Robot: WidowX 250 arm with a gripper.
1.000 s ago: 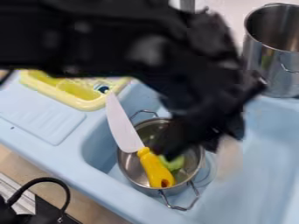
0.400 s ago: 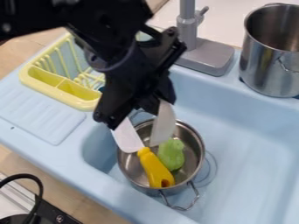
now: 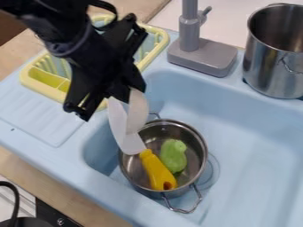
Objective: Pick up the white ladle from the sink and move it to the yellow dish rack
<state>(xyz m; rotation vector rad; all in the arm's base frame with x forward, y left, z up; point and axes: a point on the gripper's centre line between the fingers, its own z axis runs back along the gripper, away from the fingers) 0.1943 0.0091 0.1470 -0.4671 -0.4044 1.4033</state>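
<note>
Blue sink: knife and green vegetable already in pot, remaining steps unclear; gripper upper-left of pot, jaws' state we cannot tell.

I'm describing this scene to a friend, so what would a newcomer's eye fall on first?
Probably the yellow-handled knife, its handle in the small metal pot in the blue sink and its pale blade sticking out over the rim. Beside the handle lies a green toy vegetable. Next comes the black gripper, which hangs over the sink's edge near the blade's upper end.
</note>
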